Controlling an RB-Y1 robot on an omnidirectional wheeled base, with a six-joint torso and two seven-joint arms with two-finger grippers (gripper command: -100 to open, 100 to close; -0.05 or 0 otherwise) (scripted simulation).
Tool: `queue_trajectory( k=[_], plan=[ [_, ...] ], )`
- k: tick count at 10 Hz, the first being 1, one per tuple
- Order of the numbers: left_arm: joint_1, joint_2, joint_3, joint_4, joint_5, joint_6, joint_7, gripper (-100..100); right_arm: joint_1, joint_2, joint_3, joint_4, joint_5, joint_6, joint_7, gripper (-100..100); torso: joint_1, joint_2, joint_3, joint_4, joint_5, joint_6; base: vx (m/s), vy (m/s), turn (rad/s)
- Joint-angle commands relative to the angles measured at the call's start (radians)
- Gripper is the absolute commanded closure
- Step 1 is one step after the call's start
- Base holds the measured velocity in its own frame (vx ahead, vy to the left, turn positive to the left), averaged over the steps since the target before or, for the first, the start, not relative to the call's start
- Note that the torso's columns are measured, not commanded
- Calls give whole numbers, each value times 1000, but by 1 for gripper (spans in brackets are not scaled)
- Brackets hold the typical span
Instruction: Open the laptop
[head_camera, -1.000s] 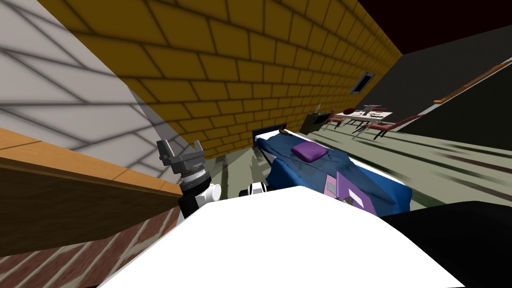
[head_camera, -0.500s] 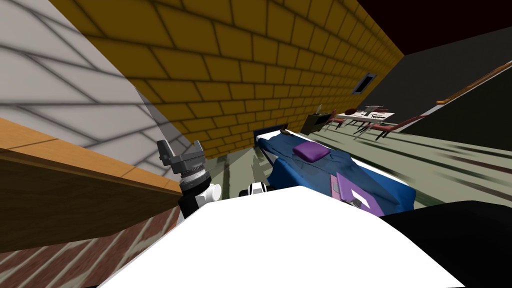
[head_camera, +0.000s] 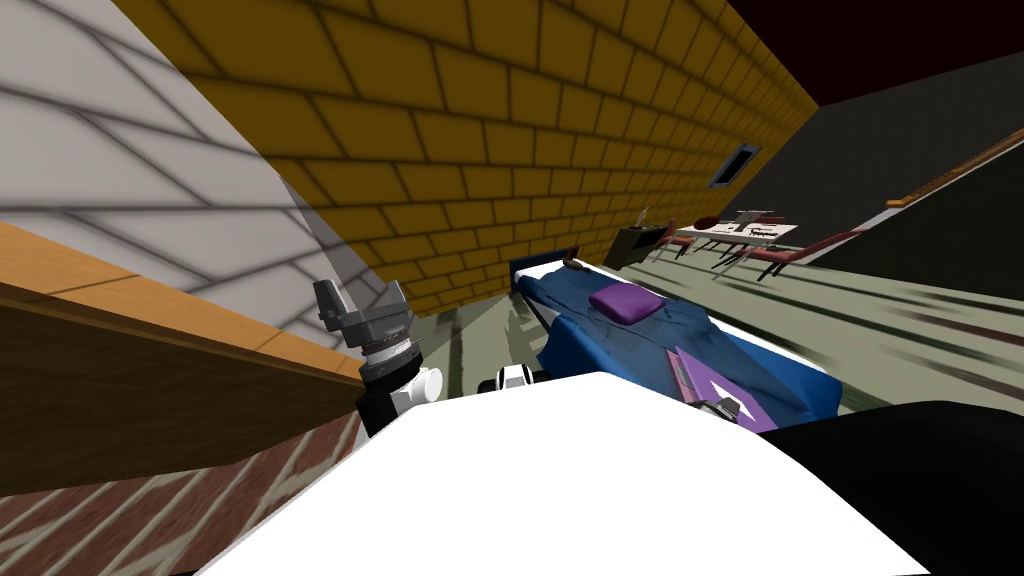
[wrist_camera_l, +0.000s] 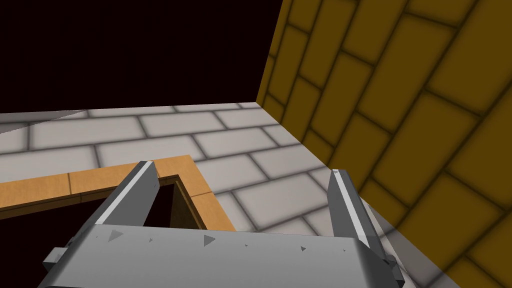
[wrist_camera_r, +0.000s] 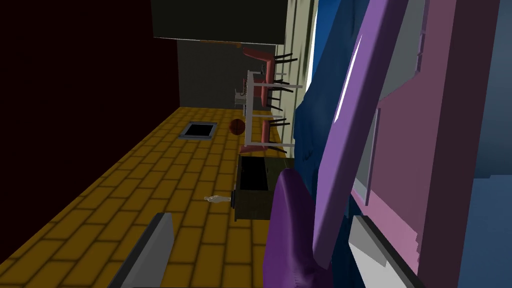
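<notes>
The laptop (head_camera: 712, 388) is a thin purple slab lying on the rumpled blue bed (head_camera: 600, 345), toward its near end, apart from the soft purple pillow (head_camera: 627, 303). The right wrist view adds a pinkish base and a lid raised in a narrow wedge. There the right gripper (wrist_camera_r: 260, 217) is spread wide and grasps nothing, with one blade by the lid's edge. The left gripper (head_camera: 360, 295) stands released, well apart from the bed.

The laptop lid (wrist_camera_r: 345, 150) stands between the spread right fingers (wrist_camera_r: 150, 250); free air flanks it, pillow (wrist_camera_r: 290, 235) beyond.
</notes>
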Motion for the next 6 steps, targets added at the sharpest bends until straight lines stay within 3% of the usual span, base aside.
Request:
queue_trajectory(
  k=[1, 3, 4, 6],
  plan=[
    [0, 0, 0, 0, 0, 0, 0, 0, -14, -20, 6, 35, -4, -10, -23, -100, -2, 0, 0, 0, 0, 0, 0, 38, -3],
    [0, 0, 0, 0, 0, 0, 0, 0, -9, -72, 7, 30, -32, -56, -26, -100, -3, 0, 0, 0, -1, 0, -10, 73, 33],
    [0, 0, 0, 0, 0, 0, 0, 0, -9, -72, 7, 14, -32, -56, -26, -100, 1, 1, 0, 0, 2, 0, -6, 70, -1],
    [0, 0, 0, 0, 0, 0, 0, 0, -6, -98, 8, 27, -47, -79, -28, -100, -1, -1, -1, 0, 1, 0, 2, 64, 23]
  ],
)
